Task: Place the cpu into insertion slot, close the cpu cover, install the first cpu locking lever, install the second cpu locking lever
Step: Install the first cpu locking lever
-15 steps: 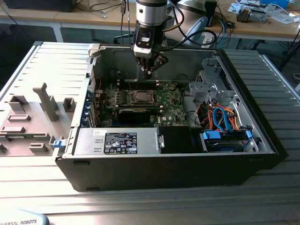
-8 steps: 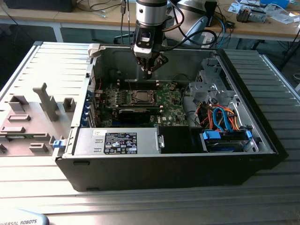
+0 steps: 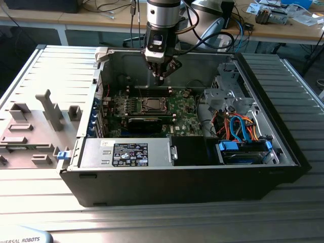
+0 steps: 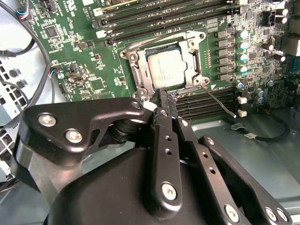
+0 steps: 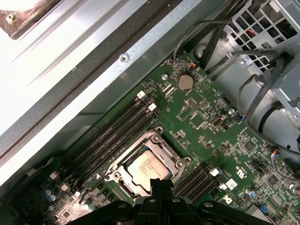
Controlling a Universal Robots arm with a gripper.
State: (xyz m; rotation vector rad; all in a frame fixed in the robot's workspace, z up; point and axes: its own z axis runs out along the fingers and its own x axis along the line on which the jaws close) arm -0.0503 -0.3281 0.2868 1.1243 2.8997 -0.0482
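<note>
The cpu (image 4: 166,68) lies flat in the insertion slot (image 4: 130,56) on the green motherboard, silver top up. The cpu cover (image 4: 193,60) lies down over it as a metal frame around the chip. One thin wire lever (image 4: 220,101) sticks out from the socket's corner over the memory slots; another wire lever (image 4: 161,34) runs along the opposite side. My gripper (image 4: 164,96) hangs just above the socket's edge, fingers together and holding nothing. In the exterior view the gripper (image 3: 162,75) hovers over the socket (image 3: 152,105). The first wrist view shows the cpu (image 5: 146,166) beyond the gripper (image 5: 159,183).
The open computer case (image 3: 283,152) surrounds the board, with its back wall (image 3: 202,66) close behind the gripper. A black card (image 3: 146,123) sits in front of the socket, and a drive cage with orange and blue cables (image 3: 238,126) is at the exterior view's right. Memory slots (image 5: 117,129) flank the socket.
</note>
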